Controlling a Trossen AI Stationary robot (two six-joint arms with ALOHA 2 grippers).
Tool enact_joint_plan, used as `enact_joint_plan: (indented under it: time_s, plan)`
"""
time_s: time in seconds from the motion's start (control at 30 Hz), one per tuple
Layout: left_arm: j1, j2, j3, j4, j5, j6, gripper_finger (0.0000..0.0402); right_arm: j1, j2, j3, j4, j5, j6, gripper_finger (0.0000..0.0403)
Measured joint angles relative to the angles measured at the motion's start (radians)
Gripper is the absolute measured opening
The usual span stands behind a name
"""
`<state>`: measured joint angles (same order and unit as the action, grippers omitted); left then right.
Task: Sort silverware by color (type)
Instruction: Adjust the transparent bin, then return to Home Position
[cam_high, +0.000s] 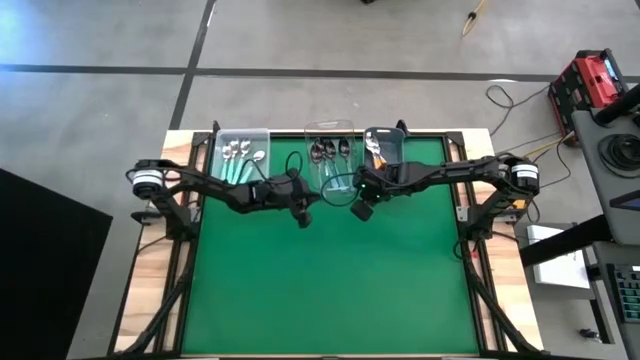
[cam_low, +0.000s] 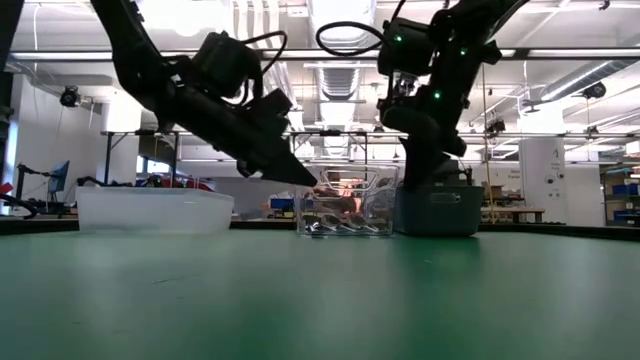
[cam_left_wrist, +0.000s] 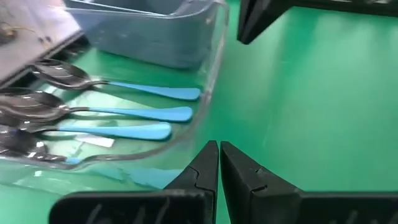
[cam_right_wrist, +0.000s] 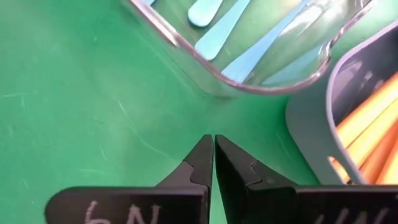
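Seen from above: three bins in a row along the far edge of a green desk (cam_high: 330, 290), all spoons already inside, none loose on the mat. Left gripper (cam_high: 304, 217) empty, jaws pressed shut, hovering low just in front of the clear middle bin (cam_high: 333, 128); to its far left a white bin (cam_high: 243, 135) with mint-handled spoons (cam_high: 240, 155). In the middle bin, just ahead of both sets of jaws, blue-handled spoons (cam_left_wrist: 124, 112). Right gripper (cam_high: 360, 209) likewise empty and shut, close beside the left one, near the corner between the clear bin and the grey bin (cam_high: 384, 142) holding orange-handled spoons (cam_right_wrist: 367, 124). Likely risks: a forward nudge tipping or shoving the light clear bin; the two arms, so near each other, colliding on withdrawal. Surface: green mat, faintly scuffed, on a wood-edged frame. Beyond: concrete floor with dark lines, cables, a red case (cam_high: 585, 85) at right, workshop shelving behind.
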<state>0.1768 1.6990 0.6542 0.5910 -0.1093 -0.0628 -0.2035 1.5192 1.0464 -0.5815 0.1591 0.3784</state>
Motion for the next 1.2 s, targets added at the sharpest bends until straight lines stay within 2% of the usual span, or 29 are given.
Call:
enact_joint_plan:
  time_s: [0.37, 0.73, 0.83, 1.1, 1.2]
  plan:
    - [0.0, 0.002, 0.006, -0.003, -0.136, -0.004, 0.0, 0.0, 0.0, 0.0, 0.019, 0.001, -0.012, 0.0009]
    - [-0.005, -0.021, 0.002, -0.043, -0.142, -0.026, 0.0, 0.007, 0.0, -0.001, 0.022, -0.001, -0.012, 0.0009]
    - [-0.028, -0.098, -0.015, -0.093, -0.147, -0.026, 0.0, 0.042, -0.003, -0.004, 0.031, 0.002, -0.031, 0.0009]
    - [-0.115, -0.419, -0.085, -0.144, -0.145, 0.016, 0.0, 0.18, -0.064, -0.053, 0.159, 0.001, -0.062, 0.0009]
    - [-0.174, -0.53, -0.104, -0.149, -0.074, 0.108, 0.0, 0.246, -0.105, -0.087, 0.224, 0.033, -0.058, 0.0009]
